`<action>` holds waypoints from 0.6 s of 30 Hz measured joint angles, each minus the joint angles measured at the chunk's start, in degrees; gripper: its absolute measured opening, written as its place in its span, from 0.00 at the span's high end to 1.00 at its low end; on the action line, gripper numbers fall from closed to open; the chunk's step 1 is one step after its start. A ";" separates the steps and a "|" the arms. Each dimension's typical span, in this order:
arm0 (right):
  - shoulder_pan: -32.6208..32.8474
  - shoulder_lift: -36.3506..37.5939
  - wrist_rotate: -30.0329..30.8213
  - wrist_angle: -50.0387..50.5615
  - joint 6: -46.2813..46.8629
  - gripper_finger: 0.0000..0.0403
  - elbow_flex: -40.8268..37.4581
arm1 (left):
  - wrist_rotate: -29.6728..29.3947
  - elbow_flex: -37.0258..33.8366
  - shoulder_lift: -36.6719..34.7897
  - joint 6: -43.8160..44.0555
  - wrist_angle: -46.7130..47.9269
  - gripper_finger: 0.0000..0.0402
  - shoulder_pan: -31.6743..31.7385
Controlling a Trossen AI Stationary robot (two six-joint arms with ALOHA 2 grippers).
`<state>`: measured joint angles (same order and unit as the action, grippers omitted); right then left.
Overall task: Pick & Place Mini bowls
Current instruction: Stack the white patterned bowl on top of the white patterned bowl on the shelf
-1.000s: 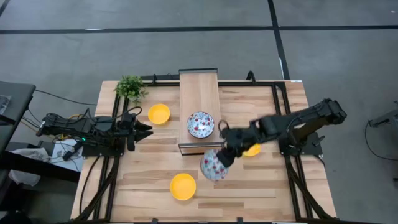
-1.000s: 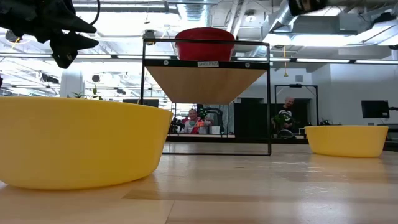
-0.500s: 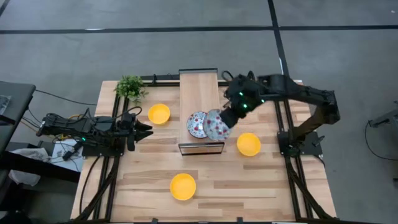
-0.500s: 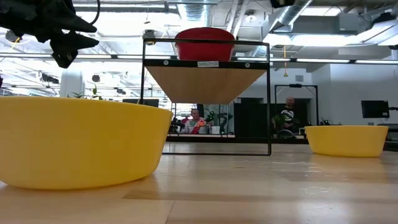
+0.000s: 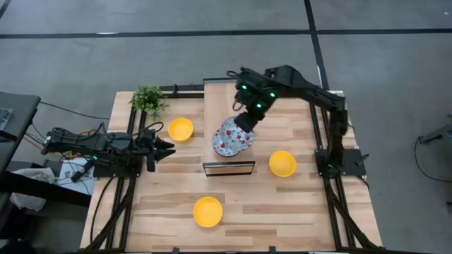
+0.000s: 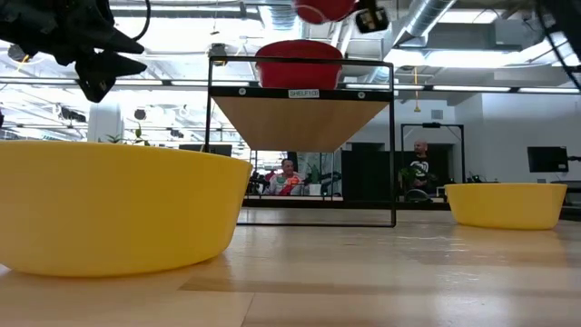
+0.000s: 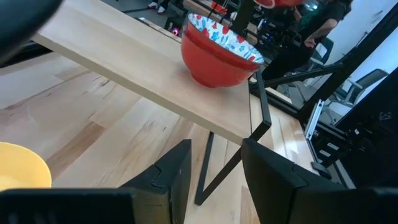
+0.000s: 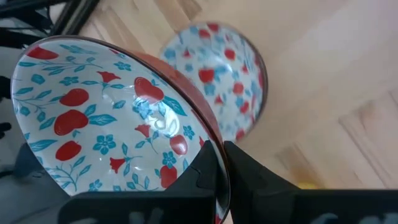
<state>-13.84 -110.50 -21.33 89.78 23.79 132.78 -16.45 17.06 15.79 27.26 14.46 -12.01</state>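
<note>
2 dark, near-black jointed arms are seen. Green indicator lights are shown on the right arm (image 5: 282,81); cables are bundled beside the left arm (image 5: 92,147). Fingers (image 7: 177,177) are matte black, blocky.

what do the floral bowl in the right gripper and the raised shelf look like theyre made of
Floral bowl, pinched at its rim by the right gripper: probably glazed ceramic or melamine; the white patterned inside is glossy with light glints, the outside is red.
Raised shelf: pale wood board, matte, with visible grain, on a thin black frame that looks like metal.
</note>
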 joint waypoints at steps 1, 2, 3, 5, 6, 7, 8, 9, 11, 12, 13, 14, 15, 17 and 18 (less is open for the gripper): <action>-0.33 -1.15 -0.56 0.06 -0.32 1.00 1.29 | 0.02 0.00 0.24 0.00 0.00 0.65 -0.02; -0.66 -2.35 -1.00 0.04 -0.37 1.00 2.28 | 0.00 0.00 0.55 -0.02 0.00 0.65 -0.02; -0.84 -2.93 -1.69 -0.32 -0.44 1.00 2.27 | 0.00 0.00 0.83 -0.01 -0.12 0.65 -0.02; -1.18 -3.69 -2.51 0.47 -0.95 1.00 1.62 | 0.02 0.00 0.95 -0.02 -0.19 0.65 -0.02; -1.40 -4.50 -2.67 0.62 -1.34 1.00 1.63 | 0.01 0.00 1.06 -0.01 -0.31 0.65 -0.02; -1.32 -5.02 -3.02 0.21 -1.45 1.00 1.67 | 0.00 0.00 1.12 -0.02 -0.51 0.65 -0.02; -1.29 -5.36 -2.96 0.01 -1.66 0.99 1.58 | 0.00 0.00 1.12 0.00 -0.49 0.65 0.00; -1.27 -5.65 -2.72 0.22 -1.84 0.99 1.49 | 0.02 0.00 1.21 -0.02 -0.44 0.65 -0.02; -1.26 -6.28 -2.86 -0.46 -1.81 0.99 1.73 | 0.00 0.00 1.37 -0.02 -0.46 0.65 -0.02; -1.38 -6.44 -2.66 -0.20 -1.83 1.00 1.71 | 0.02 0.00 1.43 -0.02 -0.44 0.65 -0.02; -1.46 -6.78 -1.88 0.48 -1.83 1.00 1.67 | 0.00 0.00 1.55 -0.02 -0.44 0.65 -0.02; -1.51 -7.16 -1.15 0.51 -1.83 1.00 1.65 | 0.00 0.00 1.57 -0.02 -0.46 0.65 -0.02; -1.39 -7.59 -0.84 -0.02 -1.83 1.00 1.66 | 0.00 0.00 1.58 -0.09 -0.45 0.65 0.00; -1.27 -8.59 -0.63 0.13 -1.88 1.00 1.65 | 0.00 0.00 1.60 -0.26 -0.44 0.65 -0.02; -1.21 -9.04 -0.62 0.24 -2.02 1.00 1.61 | 0.00 0.00 1.57 -0.26 -0.46 0.65 -0.02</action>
<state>-15.05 -119.54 -21.94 90.02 21.76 134.40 -16.45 17.06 17.37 27.00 14.00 -12.03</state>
